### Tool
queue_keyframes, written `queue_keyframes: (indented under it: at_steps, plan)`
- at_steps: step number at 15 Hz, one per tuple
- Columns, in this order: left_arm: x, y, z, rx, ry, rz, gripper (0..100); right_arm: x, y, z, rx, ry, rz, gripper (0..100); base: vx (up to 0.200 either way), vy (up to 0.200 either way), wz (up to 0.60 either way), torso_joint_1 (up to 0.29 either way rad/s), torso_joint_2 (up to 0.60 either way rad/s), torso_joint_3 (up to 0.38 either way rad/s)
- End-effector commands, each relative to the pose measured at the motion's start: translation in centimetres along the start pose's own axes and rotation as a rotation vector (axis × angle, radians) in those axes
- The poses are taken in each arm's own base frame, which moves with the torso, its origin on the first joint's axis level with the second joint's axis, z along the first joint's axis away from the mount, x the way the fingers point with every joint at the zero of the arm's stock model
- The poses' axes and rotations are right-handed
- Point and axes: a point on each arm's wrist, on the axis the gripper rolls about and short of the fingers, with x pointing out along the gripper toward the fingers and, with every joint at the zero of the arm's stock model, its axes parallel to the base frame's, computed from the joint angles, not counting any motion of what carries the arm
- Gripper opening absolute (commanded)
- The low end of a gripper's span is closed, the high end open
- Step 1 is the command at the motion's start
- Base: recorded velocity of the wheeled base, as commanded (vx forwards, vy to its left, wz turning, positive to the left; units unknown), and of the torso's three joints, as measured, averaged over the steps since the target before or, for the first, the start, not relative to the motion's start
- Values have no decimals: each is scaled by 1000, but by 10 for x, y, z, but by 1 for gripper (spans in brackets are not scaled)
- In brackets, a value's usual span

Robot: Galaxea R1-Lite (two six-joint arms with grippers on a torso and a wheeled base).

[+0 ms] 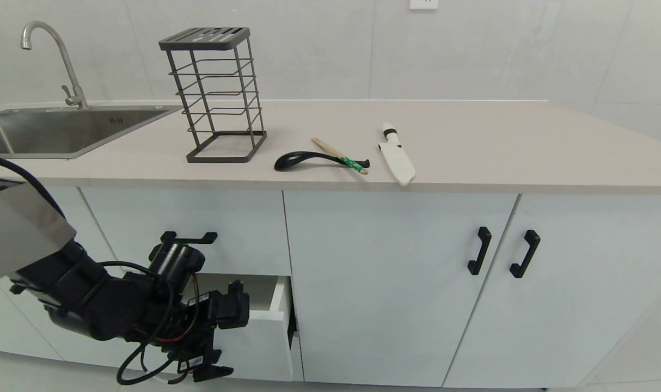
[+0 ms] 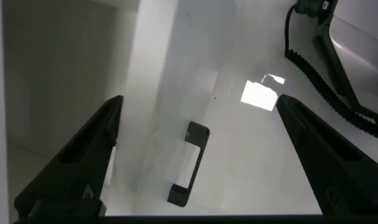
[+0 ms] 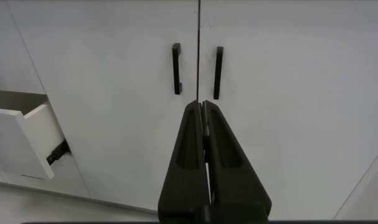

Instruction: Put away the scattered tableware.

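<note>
Beige desk carries a black spoon, chopsticks and a white knife. The left gripper, near the open drawer, has its fingers apart. The right gripper has its fingers together.

Well above the left gripper and to its left, a stainless steel sink with a curved metal faucet sits in the beige countertop, while 2 black bar handles on white cabinet doors stand well off to its right.
</note>
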Motion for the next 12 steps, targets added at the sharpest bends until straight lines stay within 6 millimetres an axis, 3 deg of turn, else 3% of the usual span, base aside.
queue_keyframes:
  at_steps: [1, 4, 9, 12]
  plan:
    - [-12, -22, -6, -4, 16, -38, 100, 0, 0, 0, 0, 1, 1, 0, 0, 0, 0, 0, 0, 0]
    - [-29, -44, -10, 8, 16, -43, 100, 0, 0, 0, -1, 1, 1, 0, 0, 0, 0, 0, 0, 0]
    - [-51, -34, 3, 48, -45, 73, 100, 0, 0, 0, -1, 1, 1, 0, 0, 0, 0, 0, 0, 0]
    - [-83, -38, 16, 84, -111, 188, 100, 0, 0, 0, -1, 1, 1, 0, 0, 0, 0, 0, 0, 0]
